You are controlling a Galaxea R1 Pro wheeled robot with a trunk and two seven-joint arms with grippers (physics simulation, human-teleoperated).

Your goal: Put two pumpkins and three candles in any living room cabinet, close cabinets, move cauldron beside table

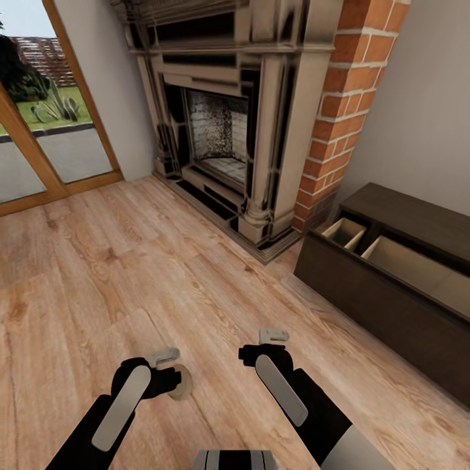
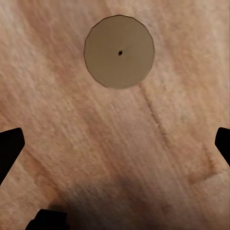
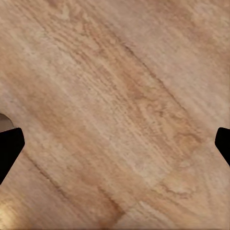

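One candle [image 1: 182,384] stands on the wooden floor, half hidden behind my left gripper [image 1: 164,373]. In the left wrist view the candle [image 2: 120,51] is a tan disc with a dark wick dot, lying ahead of the left gripper [image 2: 115,146], whose fingers [image 2: 9,148] are spread wide with nothing between them. My right gripper [image 1: 264,354] hangs open over bare floor, and the right wrist view shows the right gripper [image 3: 115,143] above planks. The dark-brown cabinet [image 1: 385,303] stands at the right with two drawers [image 1: 346,234] pulled out, showing beige insides. The pumpkins are out of view.
A stone fireplace [image 1: 228,130] with a brick chimney column [image 1: 343,111] stands ahead against the wall. Glass doors [image 1: 46,130] with wooden frames are at the far left. Wooden floor [image 1: 130,261] stretches between me and the fireplace.
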